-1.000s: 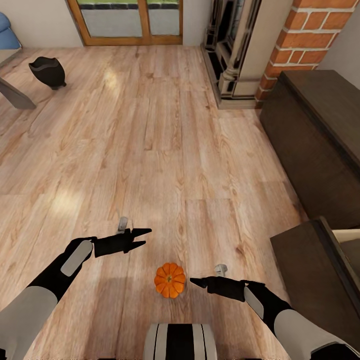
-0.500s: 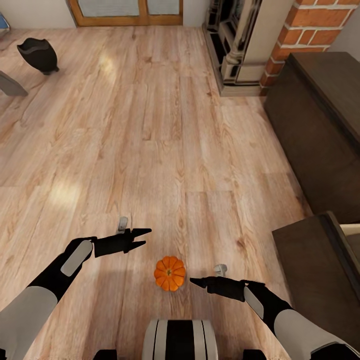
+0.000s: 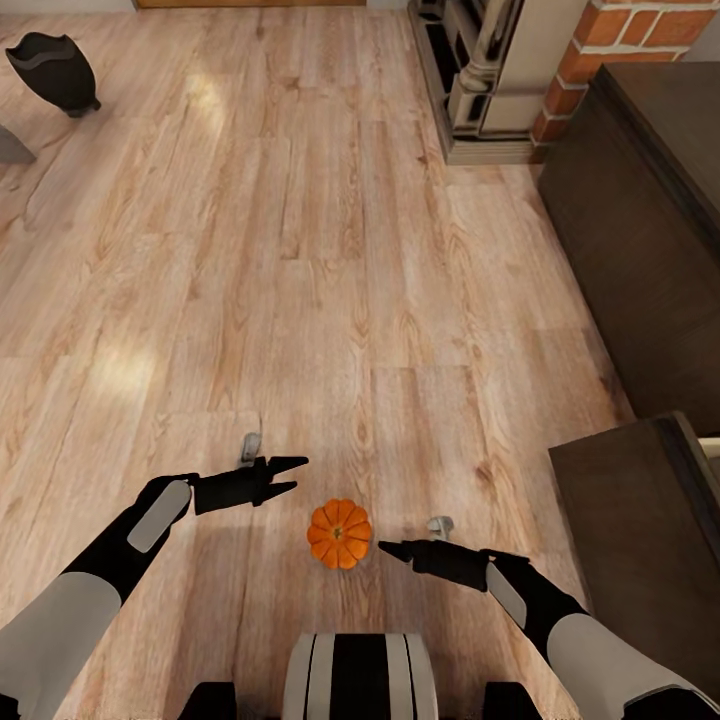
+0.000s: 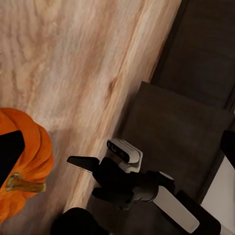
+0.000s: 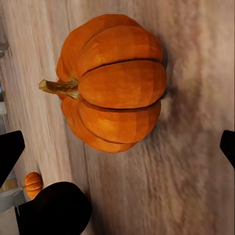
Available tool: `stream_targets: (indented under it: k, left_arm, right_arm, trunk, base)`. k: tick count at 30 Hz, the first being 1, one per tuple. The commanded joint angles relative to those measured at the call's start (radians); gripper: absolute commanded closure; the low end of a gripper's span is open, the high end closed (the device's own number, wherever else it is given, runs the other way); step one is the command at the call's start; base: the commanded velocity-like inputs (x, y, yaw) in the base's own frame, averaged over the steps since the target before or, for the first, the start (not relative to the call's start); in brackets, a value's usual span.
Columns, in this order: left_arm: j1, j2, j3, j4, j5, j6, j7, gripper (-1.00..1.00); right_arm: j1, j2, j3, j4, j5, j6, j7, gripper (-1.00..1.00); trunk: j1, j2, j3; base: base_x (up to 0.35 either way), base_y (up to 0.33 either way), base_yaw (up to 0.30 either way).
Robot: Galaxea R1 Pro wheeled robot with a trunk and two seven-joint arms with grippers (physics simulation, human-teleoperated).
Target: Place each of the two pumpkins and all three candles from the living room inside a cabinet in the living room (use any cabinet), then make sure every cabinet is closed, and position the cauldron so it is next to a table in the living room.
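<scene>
With the small ribbed orange pumpkin (image 3: 339, 533) lying on the wooden floor (image 3: 300, 250) just ahead of the spread-fingered right gripper (image 3: 392, 549), the fingers are best lowered squarely around it.

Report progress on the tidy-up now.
Done: nothing yet. In hand: the small orange ribbed pumpkin sits on the wooden floor between the open left claw and right claw, ungrasped. Left: the round black cauldron.
</scene>
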Motion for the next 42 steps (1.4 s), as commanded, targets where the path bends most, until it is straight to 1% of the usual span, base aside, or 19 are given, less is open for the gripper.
stream_targets:
  k: [1,7,18,23,30,34,38,42]
  left_arm:
    - [0.0,-0.001,0.0,-0.003,0.0,0.0,0.0,-1.0]
    - [0.0,-0.002,-0.001,-0.021,0.0,0.0,0.001,-1.0]
    - [0.0,-0.003,-0.002,-0.025,0.0,0.0,0.002,-1.0]
    - [0.0,-0.003,-0.003,-0.027,0.0,0.0,0.001,-1.0]
    - [0.0,-0.003,-0.003,-0.032,0.0,0.0,0.0,-1.0]
    - [0.001,-0.003,-0.003,-0.032,0.0,0.0,0.001,-1.0]
    - [0.001,-0.003,-0.003,-0.032,0.0,0.0,0.0,-1.0]
    - [0.001,-0.003,-0.003,-0.032,0.0,0.0,0.0,-1.0]
  right_arm:
    - [-0.001,0.0,-0.001,-0.008,0.0,0.0,-0.001,-1.0]
    - [-0.005,0.002,-0.002,-0.022,-0.001,0.0,-0.006,-1.0]
    - [-0.006,0.002,-0.002,-0.027,-0.001,0.0,-0.007,-1.0]
    - [-0.009,0.002,-0.001,-0.062,0.0,0.001,-0.008,-1.0]
    - [-0.027,0.003,-0.001,-0.069,0.0,0.0,-0.008,-1.0]
    - [-0.028,0.002,-0.001,-0.114,0.0,0.003,-0.011,-1.0]
    - [-0.028,0.001,-0.001,-0.138,0.0,0.006,-0.076,-1.0]
    - [-0.028,0.001,-0.001,-0.154,0.0,0.009,-0.092,-1.0]
  trunk:
    - [0.0,0.0,-0.004]
    - [0.003,-0.002,-0.027]
    - [0.008,-0.004,-0.07]
    - [0.01,-0.005,-0.089]
    - [0.01,-0.005,-0.089]
    - [0.01,-0.005,-0.089]
    - [0.01,-0.005,-0.089]
    - [0.01,-0.005,-0.089]
  base:
    - [0.0,0.0,0.0]
    - [0.0,0.0,0.0]
    - [0.0,0.0,0.0]
    - [0.0,0.0,0.0]
    - [0.0,0.0,0.0]
    - [0.0,0.0,0.0]
    - [0.0,0.0,0.029]
    - [0.0,0.0,0.199]
